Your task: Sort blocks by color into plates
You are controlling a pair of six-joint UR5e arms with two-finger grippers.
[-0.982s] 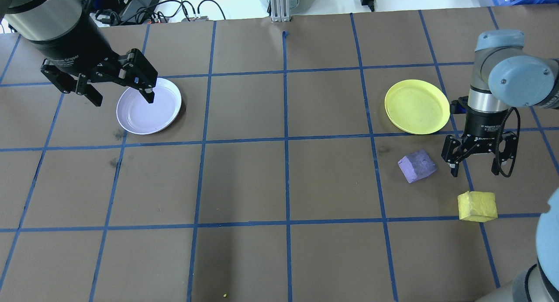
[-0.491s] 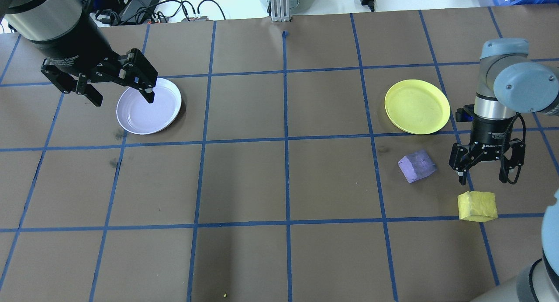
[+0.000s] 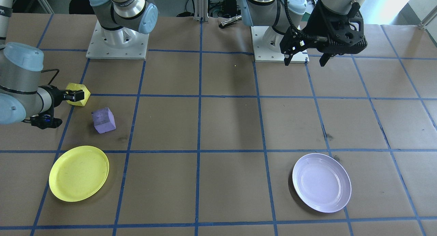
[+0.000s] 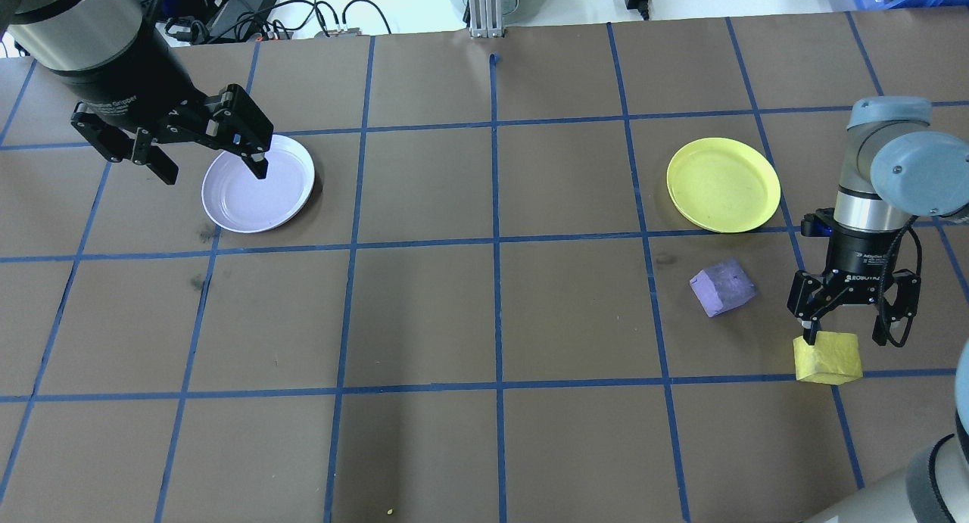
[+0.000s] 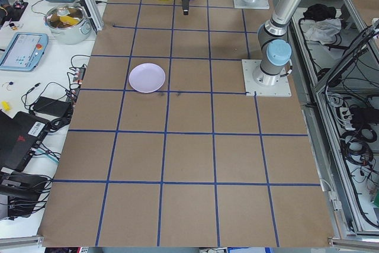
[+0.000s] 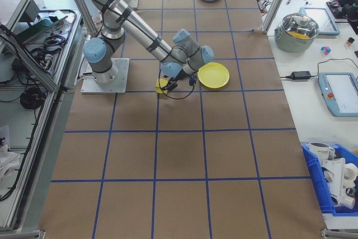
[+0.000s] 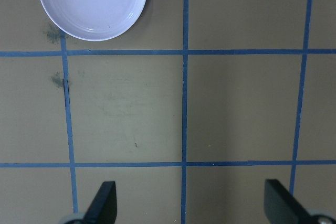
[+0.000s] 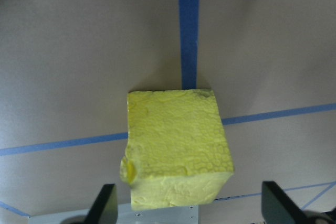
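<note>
The yellow block (image 4: pixel 827 359) lies on a blue tape line near the table's right side, and it fills the middle of the right wrist view (image 8: pixel 176 145). My right gripper (image 4: pixel 845 335) hangs open just over it, one finger off each side. The purple block (image 4: pixel 723 287) lies to the left of that gripper, untouched. The yellow plate (image 4: pixel 723 184) sits beyond both blocks with nothing in it. The lavender plate (image 4: pixel 257 182) at far left holds nothing. My left gripper (image 4: pixel 214 173) hovers open high above bare table, on the robot's side of that plate.
Brown paper with a blue tape grid (image 4: pixel 496 243) covers the table. Cables and power bricks (image 4: pixel 242 12) lie past the far edge. The two arm bases (image 3: pixel 117 41) stand at the robot's side of the table.
My right gripper has moved toward the robot's side, from beside the purple block to over the yellow block, staying open. The left arm and both blocks have not moved.
</note>
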